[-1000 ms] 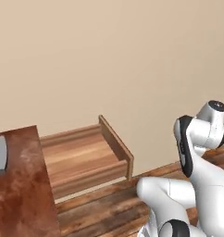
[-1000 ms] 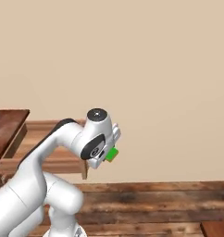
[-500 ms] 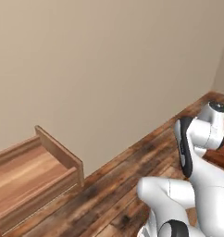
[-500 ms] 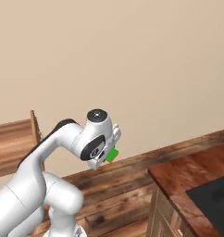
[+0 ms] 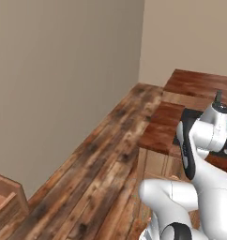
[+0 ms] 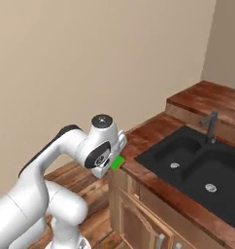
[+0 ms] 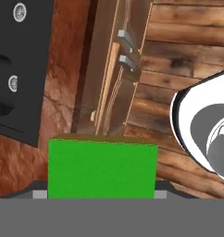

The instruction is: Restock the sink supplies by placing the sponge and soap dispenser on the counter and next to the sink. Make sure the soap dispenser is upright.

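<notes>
Sponge (image 7: 102, 169) sat clenched in the gripper (image 6: 111, 164), held at the counter's (image 6: 153, 181) edge, sink (image 6: 197, 163) toward 3 o'clock in right base view.

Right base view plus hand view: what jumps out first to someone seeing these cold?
The bright green sponge pops first: it is clamped in the tool, big at the bottom of the hand view and a small green patch under the white wrist in the right base view. Next is the matte black double-basin sink, set in the glossy reddish-brown counter to the right of the arm, with its dark faucet at the back.
</notes>
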